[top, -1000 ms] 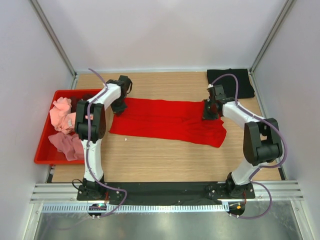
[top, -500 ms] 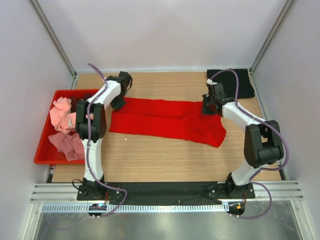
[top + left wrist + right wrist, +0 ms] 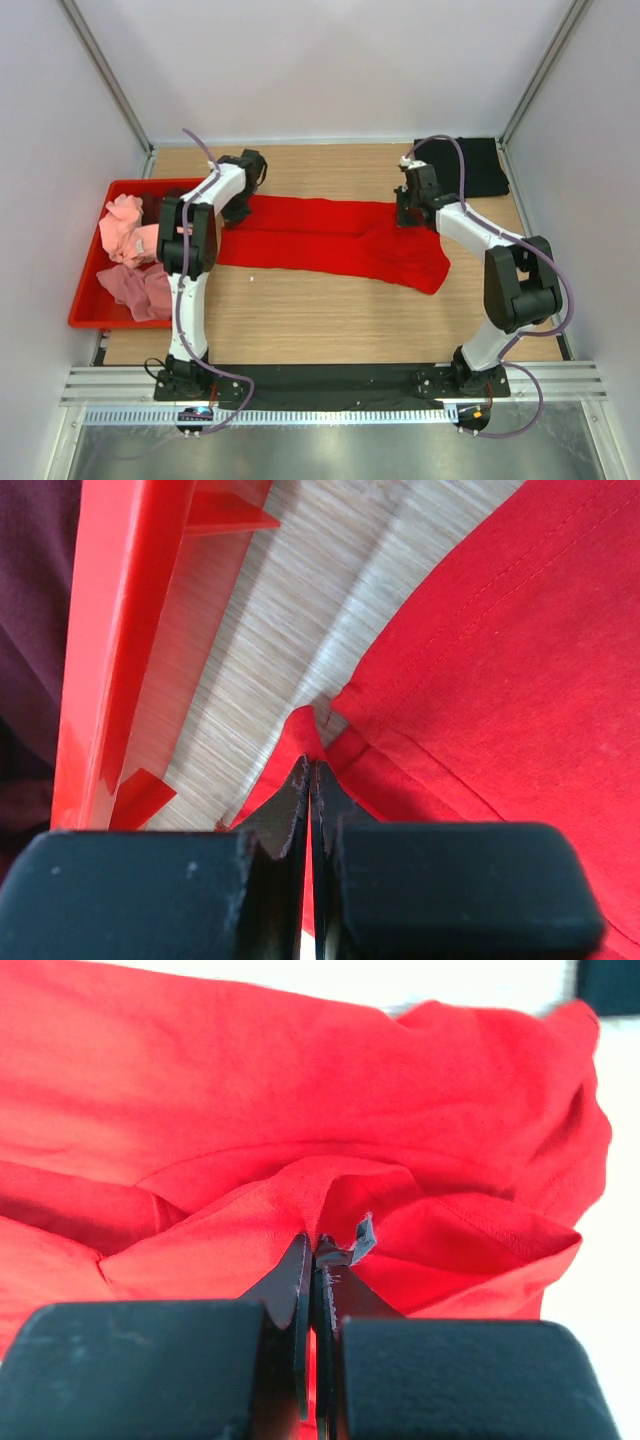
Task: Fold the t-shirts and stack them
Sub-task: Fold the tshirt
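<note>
2 pinches hold the red t-shirt (image 3: 330, 240) across mid-frame: left gripper (image 3: 308, 772) and right gripper (image 3: 312, 1245), both clamped on its edge, the right one having shifted slightly up-frame, likely drawing it taut for folding.

White-and-black arms (image 3: 186, 312), purple cables (image 3: 441, 138)

your wooden desk (image 3: 320, 310) carries a bright red t-shirt (image 3: 320, 235) spread long across its middle, a black t-shirt (image 3: 480, 165) at the far right corner, and a red crate (image 3: 86, 285) at its left edge.
</note>
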